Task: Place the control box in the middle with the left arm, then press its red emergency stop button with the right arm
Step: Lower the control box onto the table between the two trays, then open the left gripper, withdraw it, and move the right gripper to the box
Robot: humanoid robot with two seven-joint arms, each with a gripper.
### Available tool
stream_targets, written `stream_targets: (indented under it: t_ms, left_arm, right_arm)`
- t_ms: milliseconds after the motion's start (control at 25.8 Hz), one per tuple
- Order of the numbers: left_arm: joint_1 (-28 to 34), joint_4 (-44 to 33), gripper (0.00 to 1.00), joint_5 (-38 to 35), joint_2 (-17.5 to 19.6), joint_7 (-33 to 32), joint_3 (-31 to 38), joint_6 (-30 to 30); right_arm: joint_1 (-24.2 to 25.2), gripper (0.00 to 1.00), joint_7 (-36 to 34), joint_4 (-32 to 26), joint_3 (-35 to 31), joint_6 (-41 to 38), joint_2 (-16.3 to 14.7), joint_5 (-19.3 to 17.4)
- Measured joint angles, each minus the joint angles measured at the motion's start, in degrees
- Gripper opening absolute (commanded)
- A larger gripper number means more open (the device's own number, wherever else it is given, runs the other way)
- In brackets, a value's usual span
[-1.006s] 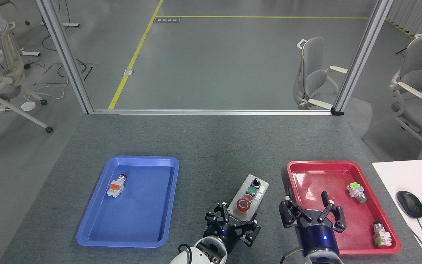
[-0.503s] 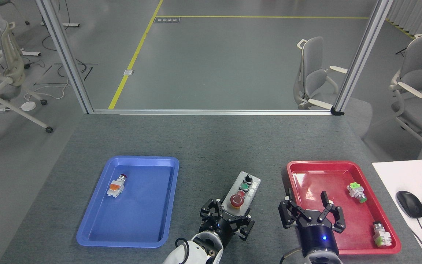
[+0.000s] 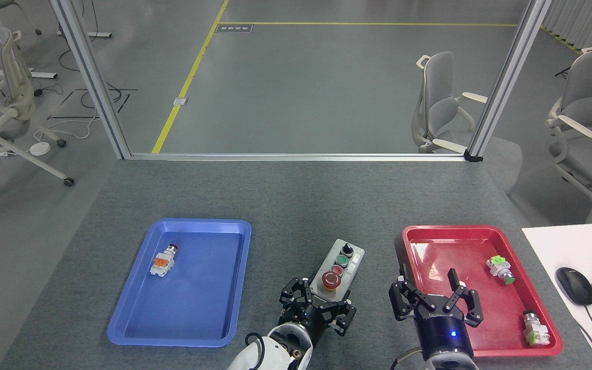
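The oblong light-grey control box with a black base (image 3: 338, 269) is found on the bare grey speckled felt-like table surface (image 3: 296, 205), between the blue plastic tray (image 3: 136, 308) and the red plastic tray (image 3: 481, 234), lying at a slant with its black knob end farthest from the robot. The placement step is judged to be nearly complete, though release has not been made: the left gripper (image 3: 316, 307) is set at the near end of the box, its black fingers closed about that end. The large red mushroom-head emergency stop button on its yellow ring (image 3: 332, 280) is seen untouched, just beyond that gripper. The right gripper (image 3: 432, 298) is held with its fingers spread wide and empty, over the near left edge of the red tray, apart from the box. The pressing step is therefore judged wholly outstanding. A small loose orange-and-white switch (image 3: 163, 261) is noted in the blue tray and is not concerned.
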Motion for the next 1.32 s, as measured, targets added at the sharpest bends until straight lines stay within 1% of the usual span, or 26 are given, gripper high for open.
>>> stream_targets:
  t_ms: [39, 77, 271, 426, 542, 619, 774, 890, 1045, 1239, 1316]
  left_arm:
    - [0.0, -0.1, 0.88, 0.0, 0.0, 0.1, 0.0, -0.1]
    - [0.1, -0.2, 0.89, 0.0, 0.0, 0.1, -0.1, -0.1]
    - [0.2, -0.4, 0.89, 0.0, 0.0, 0.6, -0.2, -0.5]
    - [0.3, -0.4, 0.96, 0.0, 0.0, 0.5, -0.2, -0.5]
    - [0.7, -0.8, 0.97, -0.1, 0.3, 0.4, -0.1, -0.7]
    - [1.4, -1.8, 0.97, -0.2, 1.2, 0.4, -0.1, -1.0]
    - [2.6, -5.9, 0.98, -0.1, 5.3, 0.4, 0.2, -1.0]
    - [4.5, -9.9, 0.98, 0.0, 8.2, 0.4, 1.6, -1.0]
    - [9.0, -17.0, 0.98, 0.0, 12.2, 0.1, 4.3, -1.8]
    - [15.5, -28.4, 0.98, 0.0, 18.4, -0.1, 9.3, -2.7]
    - [17.5, -32.2, 0.98, 0.0, 20.4, -0.2, 12.6, -3.1]
  right_arm:
    - [0.0, 0.98, 0.0, 0.0, 0.0, 0.0, 0.0, 0.0]
    - [0.0, 0.97, 0.0, 0.0, 0.0, 0.0, 0.0, 0.0]
    - [0.0, 0.98, 0.0, 0.0, 0.0, -0.1, 0.1, 0.0]
    - [0.0, 0.97, 0.0, 0.0, 0.0, -0.1, 0.2, 0.1]
    - [0.0, 0.97, 0.0, 0.0, 0.0, -0.2, 0.2, 0.1]
    - [0.0, 0.96, 0.1, 0.0, 0.0, -0.4, 0.2, 0.1]
    - [0.0, 0.93, 0.3, 0.0, 0.1, -0.6, 0.3, 0.2]
    - [0.0, 0.90, 0.1, 0.2, 0.3, -0.8, 0.6, 0.4]
    - [0.0, 0.88, 0.0, 0.5, 0.5, -1.8, 0.9, 0.6]
    - [0.1, 0.85, -0.1, 0.6, 0.6, -2.2, 1.2, 0.6]
    - [0.1, 0.80, -0.1, 0.6, 0.8, -2.3, 1.3, 0.6]
